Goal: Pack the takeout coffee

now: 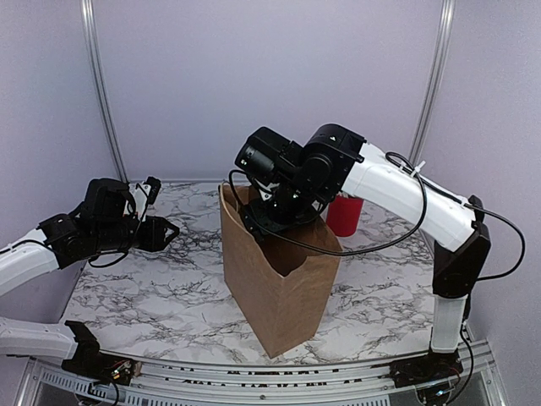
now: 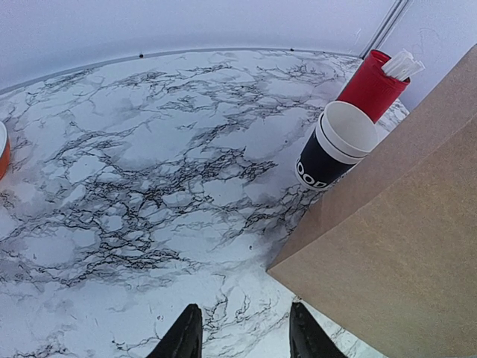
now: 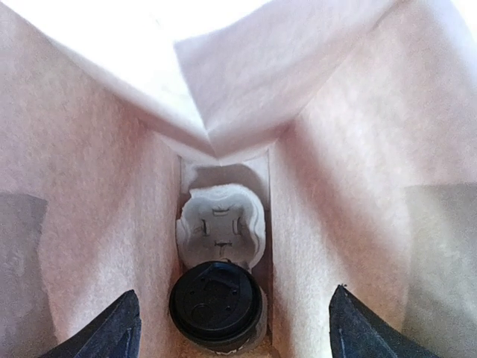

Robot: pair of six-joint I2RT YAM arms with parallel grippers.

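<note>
My right gripper hung wide open and empty inside the brown bag. At the bottom centre of its view, 1 lidded cup sat in a pulp carrier. My left gripper stood partly open at the bottom of its view, holding nothing. The 2 nested cups, cream inside black, stood at the upper right there, just beside the bag and near the red cup. I judged them light, thin-walled and easily crushed, so I would take them gently across the wall just under the rolled rim.
</note>
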